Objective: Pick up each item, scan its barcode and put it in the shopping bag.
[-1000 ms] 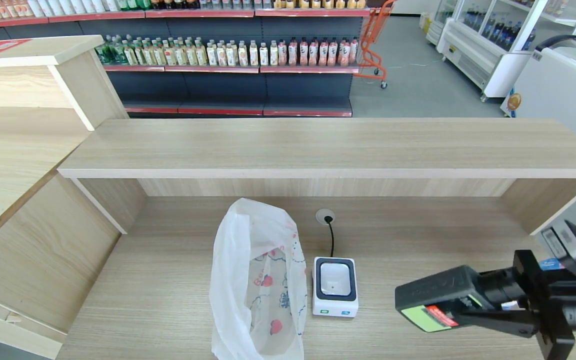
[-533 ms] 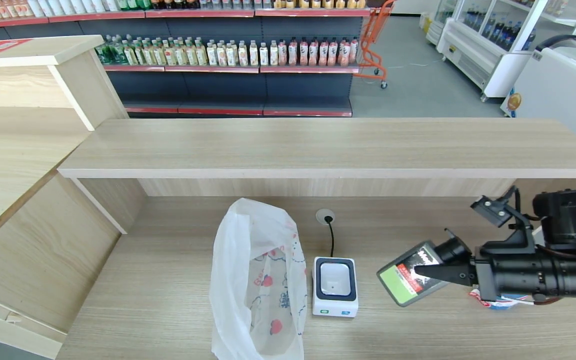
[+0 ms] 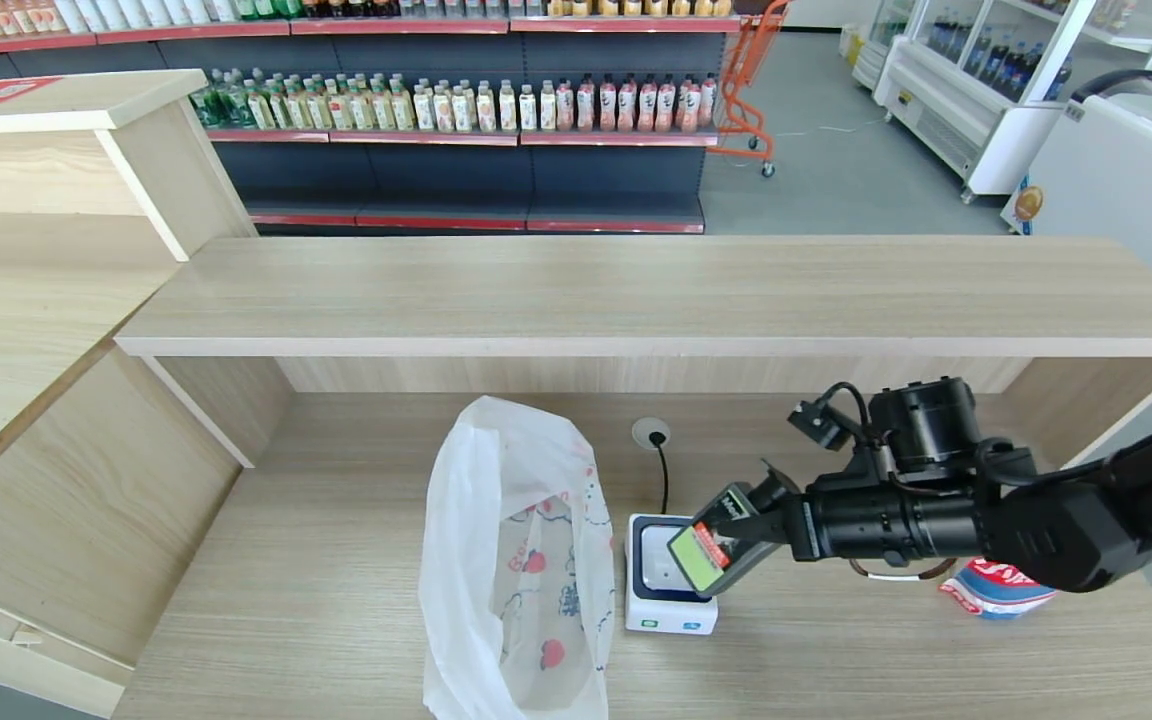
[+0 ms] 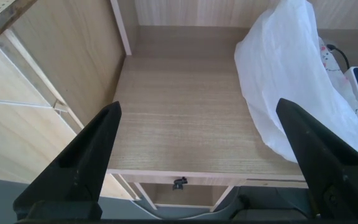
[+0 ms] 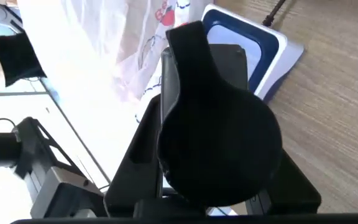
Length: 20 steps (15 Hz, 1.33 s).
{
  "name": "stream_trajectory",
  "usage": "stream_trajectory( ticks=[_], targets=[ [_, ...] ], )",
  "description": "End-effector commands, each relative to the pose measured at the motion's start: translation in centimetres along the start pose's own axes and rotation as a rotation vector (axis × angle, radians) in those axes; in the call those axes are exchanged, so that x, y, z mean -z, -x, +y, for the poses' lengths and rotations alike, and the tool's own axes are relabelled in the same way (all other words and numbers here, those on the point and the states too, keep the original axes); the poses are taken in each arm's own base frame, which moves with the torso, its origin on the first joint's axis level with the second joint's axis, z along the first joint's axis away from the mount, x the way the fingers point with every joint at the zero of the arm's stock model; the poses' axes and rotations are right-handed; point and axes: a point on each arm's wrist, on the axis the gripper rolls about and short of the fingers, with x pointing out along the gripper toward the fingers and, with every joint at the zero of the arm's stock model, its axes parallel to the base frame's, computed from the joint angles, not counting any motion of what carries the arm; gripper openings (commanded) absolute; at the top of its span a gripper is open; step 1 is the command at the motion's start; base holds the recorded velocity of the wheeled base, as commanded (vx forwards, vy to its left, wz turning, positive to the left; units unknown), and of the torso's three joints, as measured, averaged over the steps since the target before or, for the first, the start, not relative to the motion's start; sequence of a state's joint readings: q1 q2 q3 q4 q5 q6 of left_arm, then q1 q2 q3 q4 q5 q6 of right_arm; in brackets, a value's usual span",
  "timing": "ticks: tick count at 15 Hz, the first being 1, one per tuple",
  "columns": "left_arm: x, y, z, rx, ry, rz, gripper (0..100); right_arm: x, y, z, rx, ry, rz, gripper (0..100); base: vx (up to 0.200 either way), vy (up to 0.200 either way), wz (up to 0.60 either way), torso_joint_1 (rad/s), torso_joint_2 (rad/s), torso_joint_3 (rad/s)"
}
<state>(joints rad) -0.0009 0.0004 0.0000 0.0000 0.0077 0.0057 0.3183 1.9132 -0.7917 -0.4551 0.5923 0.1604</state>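
Clamping a flat, dark, round-cornered pack (image 3: 701, 555) with a glossy green and red label, the right gripper (image 3: 736, 532) holds it tilted over the right part of the barcode scanner (image 3: 669, 612), hiding some of the scanner's window; whether pack and scanner touch cannot be told. The scanner is a squat white block with a dark blue frame around a pale glass pane, sitting near the middle of the wood-grain countertop (image 3: 336, 600). A thin black cable (image 3: 663, 470) runs from it toward the back edge to a round grey grommet (image 3: 650, 433). Just beside the scanner, on its left, stands the shopping bag (image 3: 476, 560), thin crinkled translucent white plastic printed with red strawberries, its mouth gaping upward. A soft, rounded blue, red and white packet (image 3: 996, 590) lies near the countertop's right edge, partly under the right arm. The left gripper (image 4: 197, 109) hangs by the front left corner, its black tapered fingers (image 4: 86, 162) spread wide with nothing between them.
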Motion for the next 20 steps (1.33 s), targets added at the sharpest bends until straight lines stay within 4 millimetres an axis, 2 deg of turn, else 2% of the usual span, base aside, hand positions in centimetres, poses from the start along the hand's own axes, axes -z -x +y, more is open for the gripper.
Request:
stream_trajectory(
  ticks=[1, 8, 11, 13, 17, 18, 20],
  targets=[
    [0.0, 0.0, 0.0, -0.001, 0.000, 0.000, 100, 0.2, -2.5, -0.5, 0.000, -0.002, 0.037, 0, 0.000, 0.000, 0.00, 0.000, 0.00, 0.000],
    [0.0, 0.0, 0.0, -0.001, 0.000, 0.001, 100, 0.6, -6.2, -1.0, -0.010, 0.041, 0.023, 0, 0.000, 0.000, 0.00, 0.000, 0.00, 0.000],
    [0.0, 0.0, 0.0, -0.001, 0.000, 0.000, 100, 0.2, -6.8, -1.0, -0.005, 0.057, 0.007, 0, 0.000, 0.000, 0.00, 0.000, 0.00, 0.000],
    [0.0, 0.0, 0.0, -0.001, 0.000, 0.000, 100, 0.0, -6.5, -0.8, 0.004, 0.057, -0.002, 0, 0.000, 0.000, 0.00, 0.000, 0.00, 0.000],
    [0.0, 0.0, 0.0, -0.001, 0.000, 0.001, 100, -1.7, -2.4, 1.7, -0.010, 0.033, -0.091, 0, 0.000, 0.000, 0.00, 0.000, 0.00, 0.000],
    [0.0, 0.0, 0.0, -0.001, 0.000, 0.000, 100, -2.8, 0.6, 2.6, 0.003, 0.066, -0.171, 0, 0.000, 0.000, 0.00, 0.000, 0.00, 0.000],
    [0.0, 0.0, 0.0, -0.002, 0.000, 0.001, 100, -3.8, 4.0, 3.5, 0.030, 0.131, -0.255, 0, 0.000, 0.000, 0.00, 0.000, 0.00, 0.000]
  ],
)
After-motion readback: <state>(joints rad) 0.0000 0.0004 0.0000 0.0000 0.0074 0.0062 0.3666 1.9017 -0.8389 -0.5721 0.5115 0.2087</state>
